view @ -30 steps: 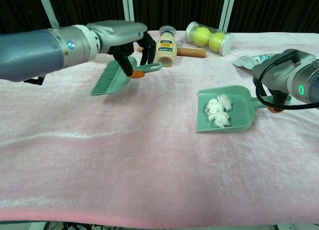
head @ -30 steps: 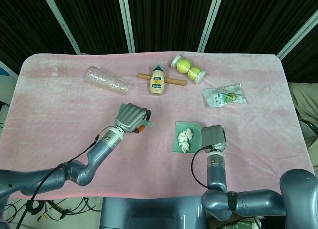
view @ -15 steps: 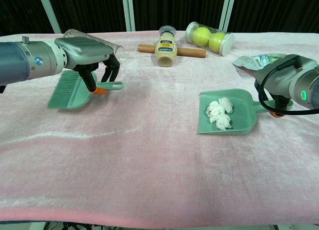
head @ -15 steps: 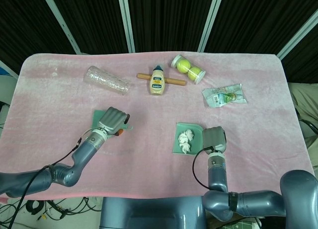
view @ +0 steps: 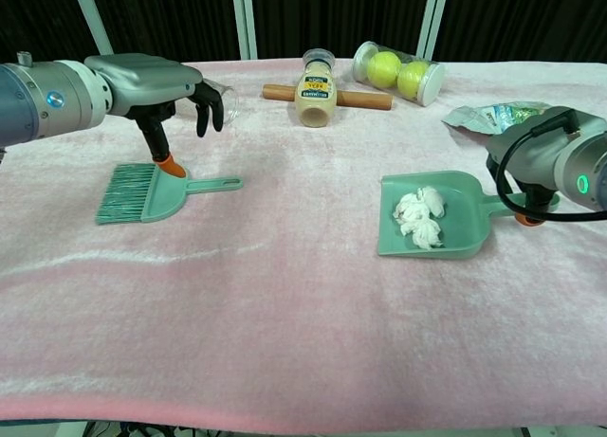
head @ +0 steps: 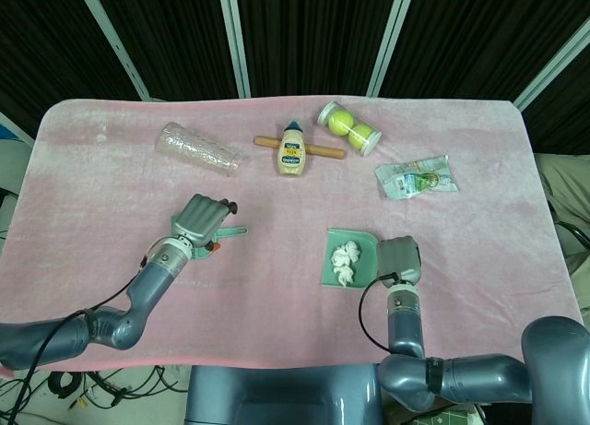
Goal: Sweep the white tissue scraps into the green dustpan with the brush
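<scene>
The green brush (view: pixel 142 192) lies flat on the pink cloth at the left, bristles to the left, its handle (head: pixel 235 230) to the right. My left hand (view: pixel 152 81) hovers just above it with fingers spread; one orange-tipped finger (view: pixel 167 164) reaches down to the brush's base. The green dustpan (view: pixel 453 240) sits right of centre with the white tissue scraps (view: pixel 419 215) piled inside it. My right hand (view: pixel 550 162) grips the dustpan's handle; in the head view that hand (head: pixel 399 259) covers the handle.
Along the far side lie a clear plastic cup (head: pixel 198 149), a mayonnaise bottle (head: pixel 292 149) across a wooden rolling pin (head: pixel 323 151), a tube of tennis balls (head: pixel 350 128) and a snack packet (head: pixel 417 178). The pink cloth (head: pixel 479 130) covers the table.
My left hand carried the brush leftward, laid it on the cloth and let go, its fingers now spread above it. The right hand and dustpan stayed put.
</scene>
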`<state>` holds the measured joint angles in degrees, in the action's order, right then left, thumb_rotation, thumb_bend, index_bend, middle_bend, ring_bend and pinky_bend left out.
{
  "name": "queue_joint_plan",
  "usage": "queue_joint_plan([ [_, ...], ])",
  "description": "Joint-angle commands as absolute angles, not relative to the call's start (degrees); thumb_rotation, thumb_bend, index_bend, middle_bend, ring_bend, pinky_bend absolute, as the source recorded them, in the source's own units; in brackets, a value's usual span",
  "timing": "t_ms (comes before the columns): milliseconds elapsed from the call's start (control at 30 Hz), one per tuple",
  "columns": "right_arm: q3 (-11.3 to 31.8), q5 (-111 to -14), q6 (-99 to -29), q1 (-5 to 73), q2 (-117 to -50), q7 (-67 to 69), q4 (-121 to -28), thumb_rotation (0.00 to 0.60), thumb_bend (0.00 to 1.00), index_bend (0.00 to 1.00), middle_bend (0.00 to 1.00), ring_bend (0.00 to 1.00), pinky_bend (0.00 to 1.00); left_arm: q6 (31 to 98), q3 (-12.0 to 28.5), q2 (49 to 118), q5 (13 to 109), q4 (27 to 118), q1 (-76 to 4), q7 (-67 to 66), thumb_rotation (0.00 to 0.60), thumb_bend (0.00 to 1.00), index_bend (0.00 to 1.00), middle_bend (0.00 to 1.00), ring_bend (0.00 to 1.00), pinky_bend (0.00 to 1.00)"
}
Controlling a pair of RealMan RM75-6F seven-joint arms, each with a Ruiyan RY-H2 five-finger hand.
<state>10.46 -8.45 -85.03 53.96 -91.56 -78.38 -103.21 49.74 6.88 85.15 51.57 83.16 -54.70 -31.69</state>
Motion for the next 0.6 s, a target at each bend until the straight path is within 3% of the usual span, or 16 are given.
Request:
queue_joint_plan([
  [33, 10.13, -8.71, -84.9, 53.81, -91.41, -78.25, -103.32, 0.6, 0.36, 0.64, 0.52, 0.68, 0.75, 50.23, 7.04, 84.44, 52.05, 83.67, -54.18, -30.91, 0.6, 0.0, 0.31, 0.37, 0.88, 0.99],
  [333, 9.34, -9.52, -84.85, 53.24, -90.86, -77.53, -104.03, 0.6, 0.22, 0.34, 0.3, 0.65, 0.75, 51.71, 7.11, 82.98, 52.31, 85.25, -52.66, -29.27, 0.6, 0.0, 0.31, 0.37, 0.88, 0.99],
  [600, 8.66, -10.0, -85.45, 52.41, -89.9, -76.7, -105.23, 0.6, 0.19, 0.2, 0.21, 0.63, 0.75, 52.98, 6.94, 81.8, 53.91, 87.87, -51.57, -28.22, 0.6, 0.0, 0.31, 0.37, 0.88, 0.99],
])
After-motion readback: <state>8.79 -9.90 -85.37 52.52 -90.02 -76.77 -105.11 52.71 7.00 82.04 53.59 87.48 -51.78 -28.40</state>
